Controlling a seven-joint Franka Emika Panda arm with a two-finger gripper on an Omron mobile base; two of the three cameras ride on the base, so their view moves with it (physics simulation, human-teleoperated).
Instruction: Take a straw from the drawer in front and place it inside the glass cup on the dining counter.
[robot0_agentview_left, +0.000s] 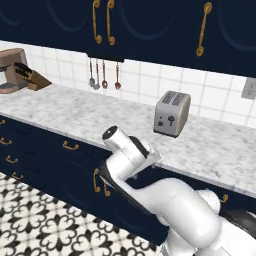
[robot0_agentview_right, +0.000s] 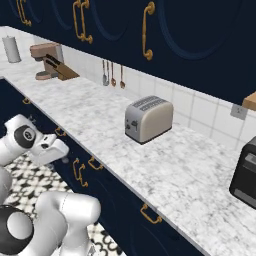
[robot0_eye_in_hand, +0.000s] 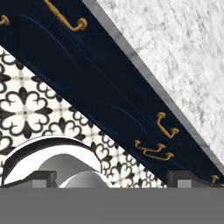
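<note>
While the tool (robot0_eye_in_hand: 113, 178) hangs in front of the lower cabinets, its two dark tips stand far apart at the bottom of the hand view, wide and holding nothing.

Surroundings:
- A grey-veined marble table (robot0_agentview_left: 90, 120) runs along the tiled wall. It carries a silver toaster (robot0_agentview_left: 171, 113), a knife block (robot0_agentview_left: 31, 77) and a brown mixer (robot0_agentview_left: 11, 70) at its far left end.
- Four utensils (robot0_agentview_left: 104, 75) hang on the wall beneath the navy upper cabinets (robot0_agentview_left: 150, 25).
- In the right base view a paper roll (robot0_agentview_right: 11, 49) stands at the far end of the table, and a black appliance (robot0_agentview_right: 246, 176) sits at the right edge, cut off by the frame.
- Patterned black-and-white floor (robot0_agentview_left: 40, 225) lies beneath the cabinet fronts.

Obstructions and limits:
- The drawer (robot0_agentview_left: 55, 145) with one curved brass handle (robot0_agentview_left: 70, 146) sits just under the table edge and is shut. Its inside is hidden, so the location of the straw cannot be told.
- The arm (robot0_agentview_left: 175, 205) covers part of the cabinet fronts in the left base view.
- Which handle in the hand view belongs to this drawer cannot be told for certain.

Arm pose:
- The arm is folded low, elbow bulked close to the base, forearm rising toward the table edge.
- The wrist turns downward, so the hand view looks obliquely along the navy fronts and the floor.
</note>
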